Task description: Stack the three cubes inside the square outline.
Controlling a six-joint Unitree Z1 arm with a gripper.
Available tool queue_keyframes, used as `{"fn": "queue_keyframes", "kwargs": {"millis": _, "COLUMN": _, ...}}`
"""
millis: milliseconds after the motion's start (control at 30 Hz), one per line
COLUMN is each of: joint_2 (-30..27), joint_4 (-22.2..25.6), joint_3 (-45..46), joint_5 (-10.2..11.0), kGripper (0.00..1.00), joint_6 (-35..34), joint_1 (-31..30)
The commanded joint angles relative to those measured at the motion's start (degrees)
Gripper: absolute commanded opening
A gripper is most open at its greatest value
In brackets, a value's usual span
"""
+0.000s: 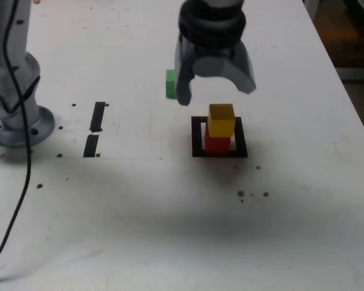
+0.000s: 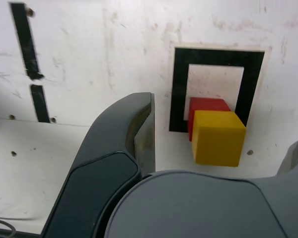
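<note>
The gripper [image 1: 217, 91] hung above the table [image 1: 170, 212] with its jaws spread wide and nothing between them. In the exterior view it sat just at twelve o'clock of the stack, clear of it. Below it, the yellow cube [image 1: 221, 119] rested squarely on the red cube [image 1: 217, 143] — two high, and both stood inside the square outline [image 1: 197, 136]. The wrist view showed the same pair, yellow cube [image 2: 218, 138] over red cube [image 2: 207, 105], within the black frame [image 2: 179, 89]. The green cube [image 1: 170, 84] lay on the table at about ten o'clock of the outline in the exterior view, partly hidden behind one jaw — apart from the stack. Two short black tape strips [image 1: 94, 129] lay well off at nine o'clock.
</note>
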Motion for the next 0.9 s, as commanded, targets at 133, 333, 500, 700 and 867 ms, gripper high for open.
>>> {"fn": "queue_keyframes", "kwargs": {"millis": 133, "joint_2": -2.4, "joint_4": 2.6, "joint_3": -0.1, "joint_5": 1.1, "kGripper": 1.00, "joint_6": 0.3, "joint_1": 2.0}}
{"fn": "queue_keyframes", "kwargs": {"millis": 333, "joint_2": -2.9, "joint_4": 3.1, "joint_3": 1.1, "joint_5": 1.1, "kGripper": 1.00, "joint_6": 2.2, "joint_1": 5.1}}
{"fn": "queue_keyframes", "kwargs": {"millis": 500, "joint_2": -3.8, "joint_4": 2.9, "joint_3": 4.5, "joint_5": 1.4, "kGripper": 1.00, "joint_6": 4.3, "joint_1": 8.5}}
{"fn": "queue_keyframes", "kwargs": {"millis": 700, "joint_2": -4.9, "joint_4": 2.4, "joint_3": 9.0, "joint_5": 2.8, "kGripper": 1.00, "joint_6": 7.3, "joint_1": 12.6}}
{"fn": "queue_keyframes", "kwargs": {"millis": 867, "joint_2": -5.0, "joint_4": 0.7, "joint_3": 11.8, "joint_5": 3.7, "kGripper": 1.00, "joint_6": 11.7, "joint_1": 15.9}}
